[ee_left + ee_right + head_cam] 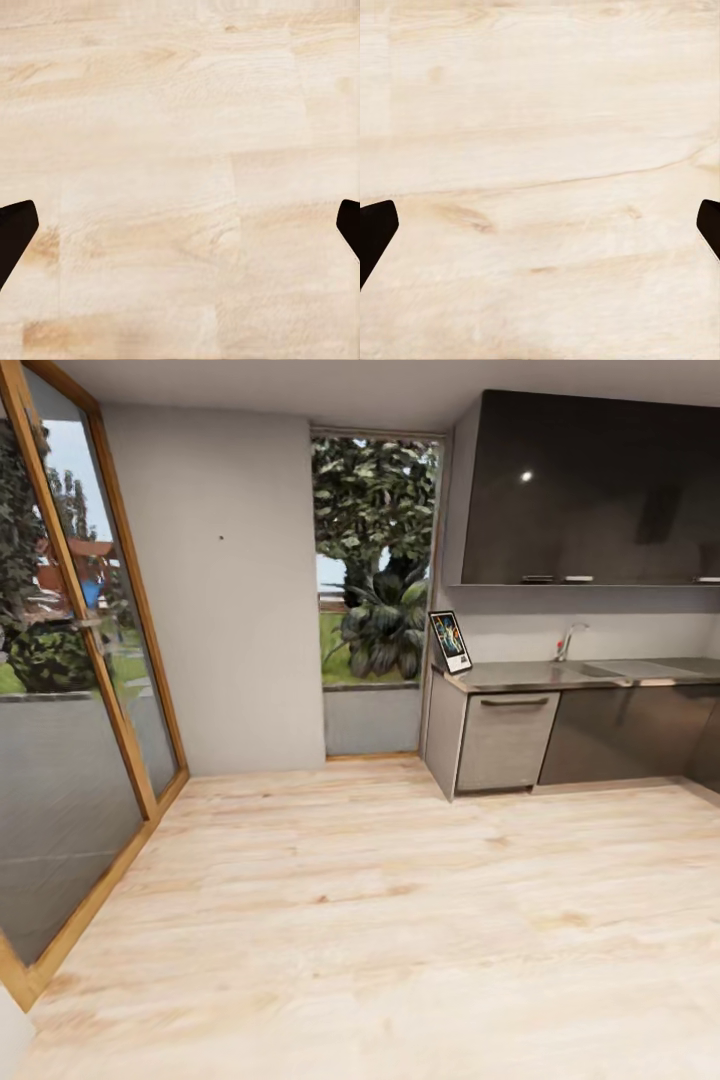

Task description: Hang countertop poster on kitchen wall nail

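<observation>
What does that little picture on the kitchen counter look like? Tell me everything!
The poster is a small upright rectangle with a thin black frame and a white border. Its picture is dark with bright, colourful shapes; it is too small to make out details. It stands on the left end of the grey metal countertop, near the window, leaning back a little towards the wall. Only the countertop touches its bottom edge; whether its top touches the wall can't be told.

Cameras: head wide, wrists straight down.
Head faces the kitchen corner across the wood floor (pixel 380 920); both wrist views sit near those planks.
</observation>
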